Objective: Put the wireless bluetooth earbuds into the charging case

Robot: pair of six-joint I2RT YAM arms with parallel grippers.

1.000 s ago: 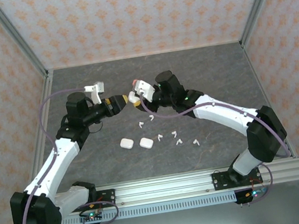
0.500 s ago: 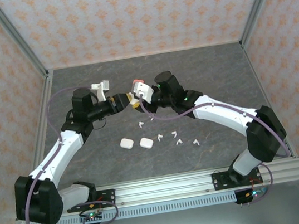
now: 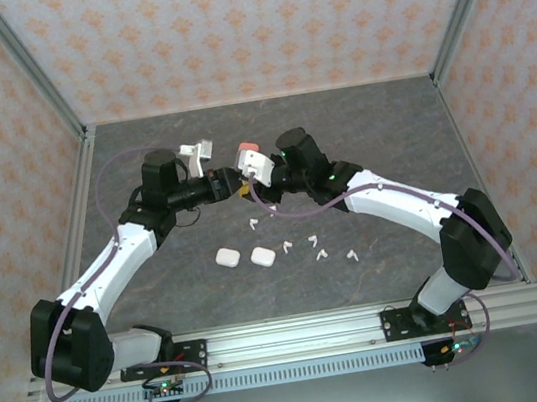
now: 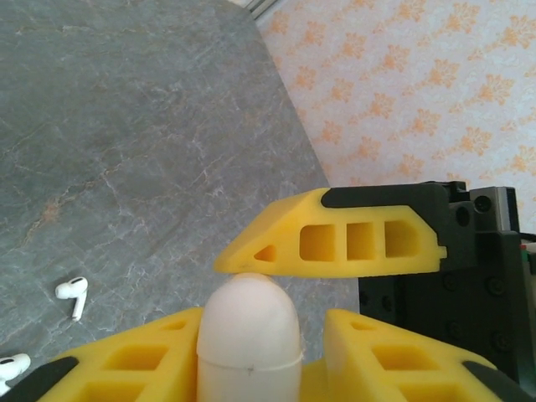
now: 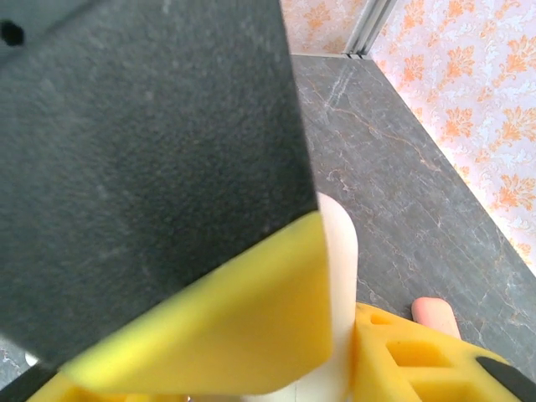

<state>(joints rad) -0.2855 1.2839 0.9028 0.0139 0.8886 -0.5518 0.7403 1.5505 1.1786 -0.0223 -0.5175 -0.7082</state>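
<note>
Case [image 4: 249,335] sits pinched between both arms' jaws.

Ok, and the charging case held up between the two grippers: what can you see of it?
The charging case is a small white shell of smooth, glossy-looking plastic, rounded like an egg, with a thin seam running around it; it looks closed. It is held clear of the table, flanked on both sides by the left gripper, its rounded end pointing away from that wrist camera. A yellow finger of the right gripper rests on that end.
</note>
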